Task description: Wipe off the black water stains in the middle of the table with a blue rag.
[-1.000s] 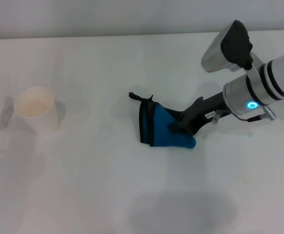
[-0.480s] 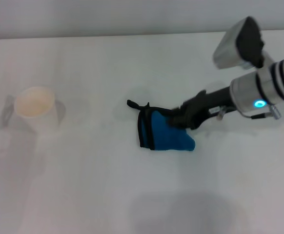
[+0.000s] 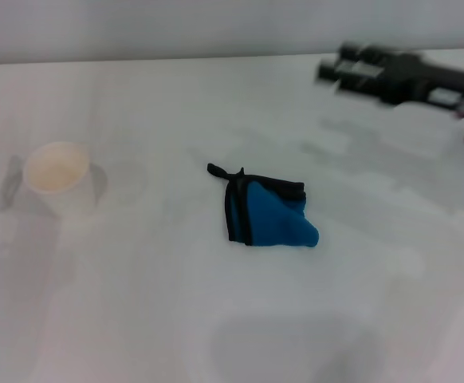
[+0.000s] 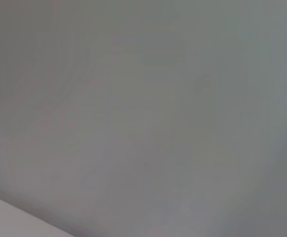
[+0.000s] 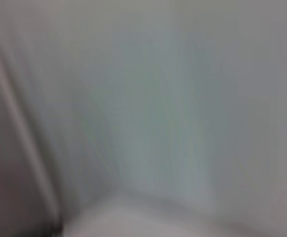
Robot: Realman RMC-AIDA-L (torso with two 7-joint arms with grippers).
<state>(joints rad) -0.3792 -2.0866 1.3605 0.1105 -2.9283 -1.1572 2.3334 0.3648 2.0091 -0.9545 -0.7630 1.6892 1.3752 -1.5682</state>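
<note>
Near the middle of the table (image 3: 136,319) lies the blue rag (image 3: 268,213), crumpled and untouched, while the right gripper (image 3: 336,68) hangs blurred by the far right corner, well apart, its jaws parted, though how far and whether they are moving is impossible to tell, holding nothing visible.

The rag (image 3: 268,213) lies crumpled mid-desk (image 3: 136,319); a cup (image 3: 55,169) stands far left; right end effector (image 3: 337,70) hovers far right, blurred.
</note>
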